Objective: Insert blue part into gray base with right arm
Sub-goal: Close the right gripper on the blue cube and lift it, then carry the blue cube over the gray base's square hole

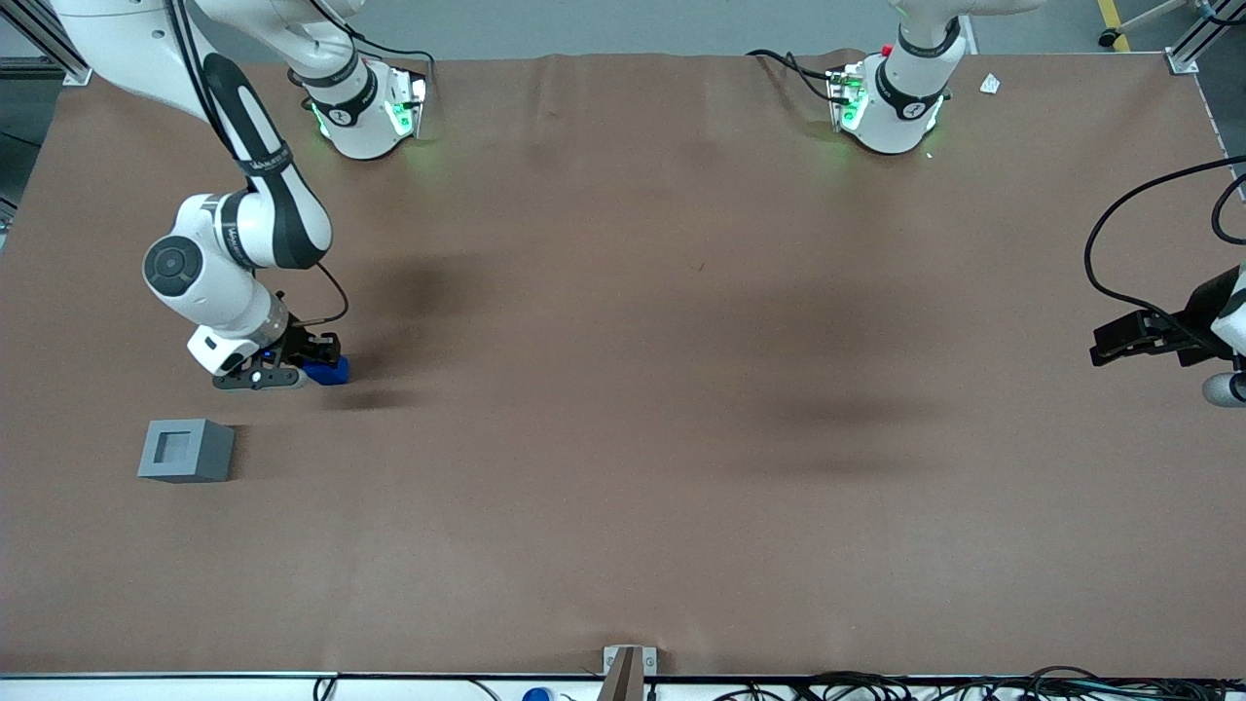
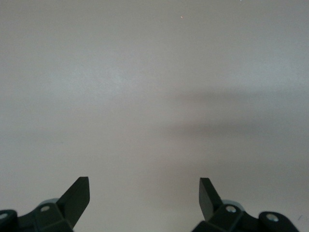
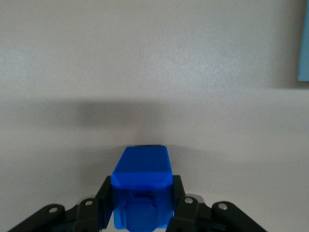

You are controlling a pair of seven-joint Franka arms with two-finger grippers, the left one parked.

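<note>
The gripper hides most of the blue part in front view. In wrist view the part's lower end is cut off by the frame edge, and so is the gray base.

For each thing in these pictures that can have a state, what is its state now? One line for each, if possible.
Small bright blue plastic block: held between the claw's fingers, apart from the base.
Light gray box-shaped base: upright on the brown table, its square recess empty, nearer the front camera than the blue block.
Right arm's black claw: shut on the blue block, low over the table.
</note>
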